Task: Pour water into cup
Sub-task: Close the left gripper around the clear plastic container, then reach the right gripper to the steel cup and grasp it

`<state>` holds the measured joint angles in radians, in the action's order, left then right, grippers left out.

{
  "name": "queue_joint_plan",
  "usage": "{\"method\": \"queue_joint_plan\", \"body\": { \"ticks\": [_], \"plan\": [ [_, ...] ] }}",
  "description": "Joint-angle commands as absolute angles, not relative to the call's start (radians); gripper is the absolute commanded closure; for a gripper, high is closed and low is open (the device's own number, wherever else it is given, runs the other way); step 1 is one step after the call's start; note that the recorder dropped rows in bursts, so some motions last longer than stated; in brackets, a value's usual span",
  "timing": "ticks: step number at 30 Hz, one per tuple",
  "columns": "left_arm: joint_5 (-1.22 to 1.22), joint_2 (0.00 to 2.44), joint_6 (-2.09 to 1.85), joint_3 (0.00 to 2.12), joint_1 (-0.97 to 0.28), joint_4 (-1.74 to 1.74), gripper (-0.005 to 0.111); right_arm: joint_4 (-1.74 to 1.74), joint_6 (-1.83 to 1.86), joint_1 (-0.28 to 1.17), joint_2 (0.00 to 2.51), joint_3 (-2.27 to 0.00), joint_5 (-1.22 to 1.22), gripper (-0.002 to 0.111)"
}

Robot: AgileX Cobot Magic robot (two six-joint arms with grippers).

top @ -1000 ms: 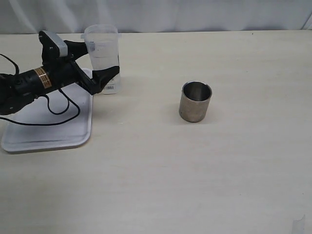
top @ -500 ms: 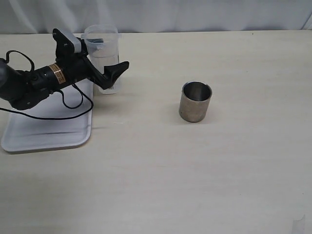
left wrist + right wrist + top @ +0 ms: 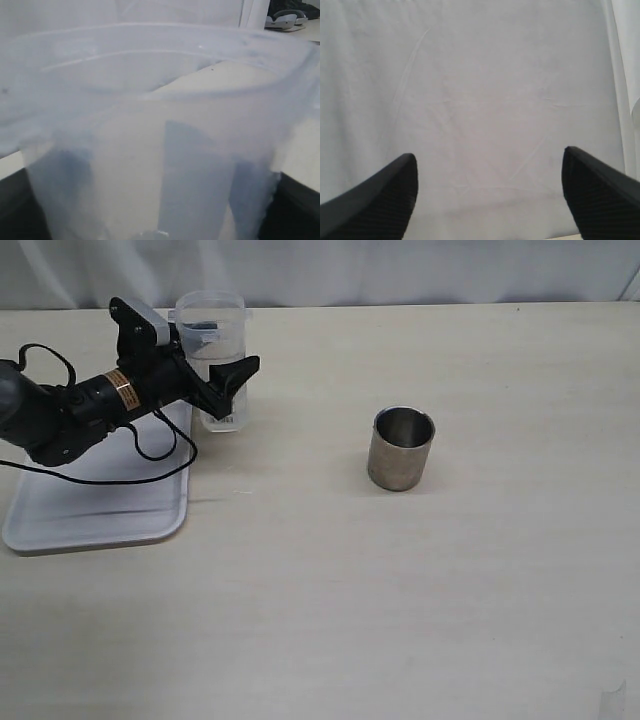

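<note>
The cup, short and of dull brushed steel, stands upright right of the table's middle. Well to its left stands a taller clear plastic beaker at the corner of a white tray. My left gripper is shut on the beaker, one black finger on its near side and the other showing darkly through the wall. In the left wrist view the beaker fills the picture, with a dark finger at each lower corner. The water in it is too faint to make out. My right gripper is open and faces white cloth.
The white tray lies at the left under my left arm, whose black cable loops over it. A white curtain hangs behind the table's far edge. Bare tabletop lies between beaker and cup.
My left gripper has moved forward around the beaker, and its jaws have then drawn in against the beaker's sides. The cup and the right gripper have not moved.
</note>
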<state>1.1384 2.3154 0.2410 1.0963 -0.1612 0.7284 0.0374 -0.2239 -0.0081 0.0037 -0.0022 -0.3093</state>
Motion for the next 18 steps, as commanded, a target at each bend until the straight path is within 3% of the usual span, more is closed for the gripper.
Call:
{"method": "queue_joint_plan", "body": {
  "ticks": [1, 4, 8, 11, 18],
  "plan": [
    [1.123, 2.315, 0.254, 1.101, -0.166, 0.736, 0.077, 0.046, -0.225, -0.012, 0.000, 0.000, -0.302, 0.034],
    [1.085, 2.315, 0.285, 1.101, -0.166, 0.759, 0.107, 0.046, -0.225, -0.012, 0.000, 0.000, -0.278, 0.036],
    [1.075, 2.315, 0.289, 1.101, -0.166, 0.759, 0.107, 0.103, -0.225, -0.012, 0.014, 0.000, -0.307, 0.036],
    [1.075, 2.315, 0.289, 1.101, -0.166, 0.759, 0.107, 0.170, -0.225, -0.012, 0.120, 0.000, -0.404, 0.026],
    [1.077, 2.315, 0.293, 1.101, -0.166, 0.771, 0.107, 0.357, -0.225, -0.012, 0.730, 0.000, -0.840, 0.016]
  ]
}}
